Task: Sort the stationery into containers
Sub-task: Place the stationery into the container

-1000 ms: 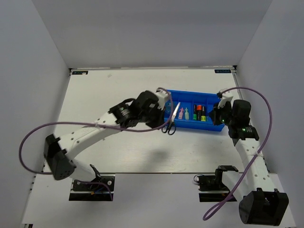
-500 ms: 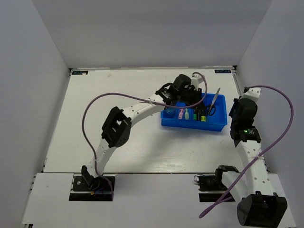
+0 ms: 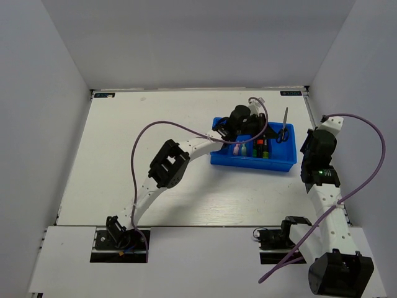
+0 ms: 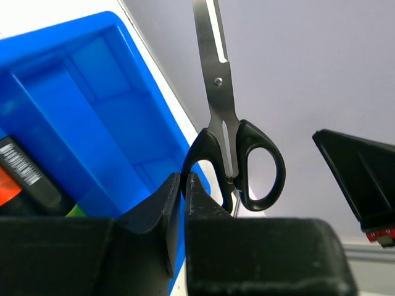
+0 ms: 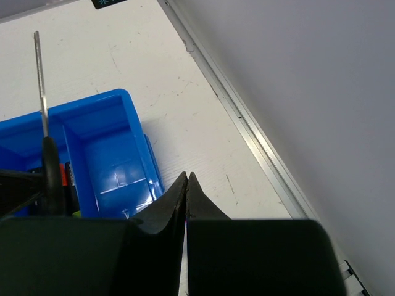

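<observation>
My left gripper [image 3: 273,131] is shut on one black handle loop of the scissors [image 3: 284,126] and holds them above the right end of the blue tray [image 3: 280,164], blades pointing away. In the left wrist view the scissors [image 4: 231,148] rise from my gripper [image 4: 184,179] over the tray's compartments [image 4: 74,111]. Pink [image 3: 236,149], pale green [image 3: 243,149] and black highlighters [image 3: 260,148] lie in the tray's middle compartments. My right gripper [image 3: 307,141] is shut and empty, just right of the tray; its own view shows its gripper [image 5: 187,177], the tray [image 5: 105,154] and the scissors [image 5: 42,105].
The right wall [image 3: 353,93] and the table's metal edge strip [image 5: 259,148] run close beside my right gripper. The left arm's purple cable [image 3: 186,127] arcs over the table. Bare white tabletop [image 3: 136,143] lies left of the tray.
My left gripper has carried the scissors from the tray's front left corner to above its right end. My right gripper has drawn back to the right of the tray.
</observation>
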Robot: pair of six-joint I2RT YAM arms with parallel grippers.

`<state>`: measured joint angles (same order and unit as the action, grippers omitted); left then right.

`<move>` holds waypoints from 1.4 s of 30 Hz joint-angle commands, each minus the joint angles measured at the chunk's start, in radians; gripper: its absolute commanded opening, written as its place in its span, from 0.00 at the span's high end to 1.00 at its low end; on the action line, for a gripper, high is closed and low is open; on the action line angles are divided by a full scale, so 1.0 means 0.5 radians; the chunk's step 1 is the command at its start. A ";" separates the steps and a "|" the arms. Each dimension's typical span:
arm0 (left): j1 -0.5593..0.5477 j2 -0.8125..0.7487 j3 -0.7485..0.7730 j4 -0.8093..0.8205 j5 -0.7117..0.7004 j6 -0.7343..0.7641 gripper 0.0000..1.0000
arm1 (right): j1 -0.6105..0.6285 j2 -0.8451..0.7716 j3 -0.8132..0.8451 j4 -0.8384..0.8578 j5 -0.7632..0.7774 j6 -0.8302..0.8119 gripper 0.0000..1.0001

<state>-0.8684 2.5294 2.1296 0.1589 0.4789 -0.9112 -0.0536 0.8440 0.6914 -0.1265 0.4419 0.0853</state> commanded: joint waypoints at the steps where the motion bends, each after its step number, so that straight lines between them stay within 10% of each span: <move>1: -0.055 -0.027 0.137 0.100 -0.050 -0.068 1.00 | -0.019 -0.010 -0.005 0.096 0.021 0.053 1.00; 10: -0.079 -0.027 0.079 -0.054 -0.108 -0.003 0.99 | -0.046 -0.001 -0.005 0.084 -0.019 0.072 1.00; 24: -0.092 0.006 0.131 -0.238 -0.188 0.031 0.52 | -0.071 -0.022 -0.021 0.096 -0.040 0.069 1.00; 31: -0.089 -0.036 0.140 -0.226 -0.151 0.061 0.98 | -0.086 -0.022 -0.024 0.090 -0.083 0.075 1.00; 35: -0.101 -0.241 0.021 -0.281 -0.123 0.217 1.00 | -0.101 -0.022 -0.018 0.063 -0.144 0.069 0.99; 37: -0.119 -0.520 -0.195 -0.418 -0.148 0.438 0.98 | -0.108 -0.028 -0.021 0.038 -0.260 0.044 0.82; 39: -0.141 -0.815 -0.371 -0.599 -0.309 0.644 0.73 | -0.120 -0.028 -0.030 0.029 -0.414 -0.002 0.34; 40: -0.159 -1.019 -0.645 -0.785 -0.380 0.787 0.30 | -0.117 -0.034 -0.027 -0.001 -0.542 -0.056 0.18; 41: -0.174 -1.222 -0.730 -0.903 -0.603 0.958 0.04 | -0.120 -0.028 -0.018 -0.017 -0.689 -0.075 0.10; 42: -0.184 -1.312 -0.807 -1.241 -0.836 1.021 0.00 | -0.114 -0.034 0.001 -0.041 -0.739 -0.081 0.10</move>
<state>-0.9329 2.1639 1.7931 -0.1944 0.2871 -0.6174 -0.1093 0.8436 0.6888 -0.1356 0.2333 0.0757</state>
